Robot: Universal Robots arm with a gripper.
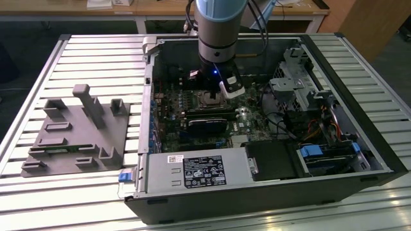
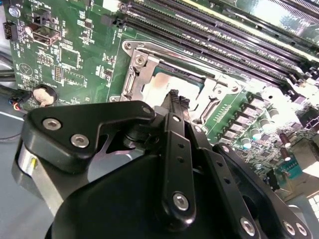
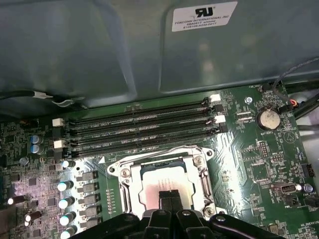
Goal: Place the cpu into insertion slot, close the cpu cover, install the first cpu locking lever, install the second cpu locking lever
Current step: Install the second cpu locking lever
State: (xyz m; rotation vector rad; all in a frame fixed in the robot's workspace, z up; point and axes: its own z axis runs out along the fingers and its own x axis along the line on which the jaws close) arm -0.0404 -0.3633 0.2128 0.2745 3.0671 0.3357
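Note:
The cpu (image 3: pixel 149 188) lies in the insertion slot (image 1: pixel 204 99) on the green board inside the open computer case; its pale silver-tan top shows through the cut-out. The cpu cover (image 3: pixel 200 174), a silvery frame plate, lies flat around the chip. In the second wrist view the cpu (image 2: pixel 167 79) and the cpu cover (image 2: pixel 135 82) lie just beyond the black fingers. My gripper (image 3: pixel 169 198) is directly over the chip's near edge, shut, fingertips together with nothing between them. I cannot tell whether they touch the chip. In the exterior view my gripper (image 1: pixel 215 96) hangs straight down over the socket.
Long black memory slots (image 3: pixel 139 130) run beside the socket, close to the grey case wall (image 3: pixel 99 50). A black card (image 1: pixel 207 126) and the power supply (image 1: pixel 196 171) sit nearer the case front, a drive cage (image 1: pixel 295 86) on the exterior view's right. A grey fixture (image 1: pixel 77 134) stands outside on the table.

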